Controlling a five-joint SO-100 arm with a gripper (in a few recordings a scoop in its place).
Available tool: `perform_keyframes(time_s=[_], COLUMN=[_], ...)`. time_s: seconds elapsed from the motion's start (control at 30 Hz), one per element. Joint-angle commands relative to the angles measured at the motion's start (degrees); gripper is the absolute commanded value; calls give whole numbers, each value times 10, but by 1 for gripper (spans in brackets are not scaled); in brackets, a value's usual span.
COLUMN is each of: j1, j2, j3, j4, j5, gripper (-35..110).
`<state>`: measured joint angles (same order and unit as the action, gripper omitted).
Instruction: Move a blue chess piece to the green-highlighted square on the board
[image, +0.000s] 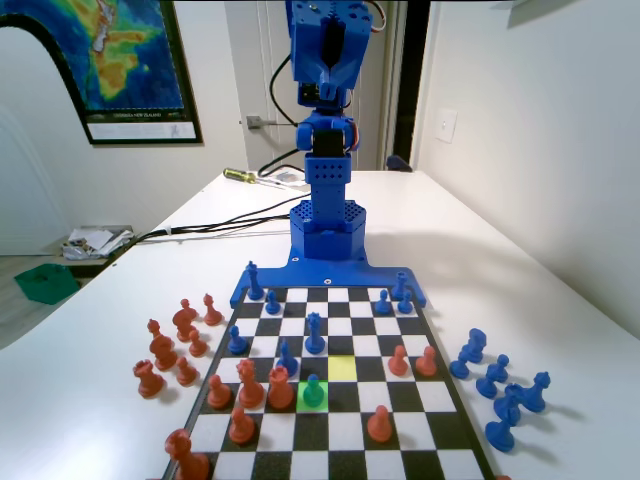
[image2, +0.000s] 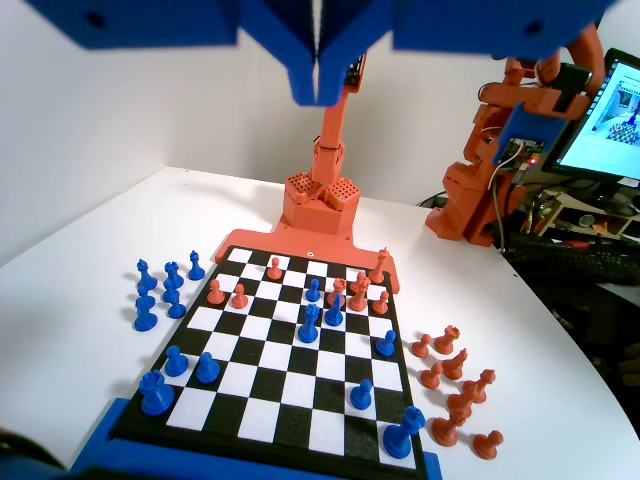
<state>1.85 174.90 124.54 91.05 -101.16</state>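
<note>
Pincer (image2: 318, 85) hangs high above the board (image2: 300, 372), jaws pressed together, holding nothing, arm upright.

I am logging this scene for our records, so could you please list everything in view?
board: one, black-and-white, black edge, on white table
green-highlighted square: one, mid-board
blue pawn: one, on that square
yellow square: one, touching its far-right corner
off-board blue pieces: about seven, right, fixed view
off-board orange pieces: about eight, left
screwdriver: one, yellow-handled, far table
map poster: one, wall
blue arm: one, raised, far end
tool: one, blue, jaws together
</note>
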Motion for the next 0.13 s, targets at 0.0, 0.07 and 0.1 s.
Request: perform_keyframes(time_s=[0.0, 0.07, 0.1], j1=[3, 3, 3], j2=[2, 2, 2], j3=[4, 4, 4], j4=[-11, -11, -11], j5=[-4, -4, -4], gripper=[1, 1, 1])
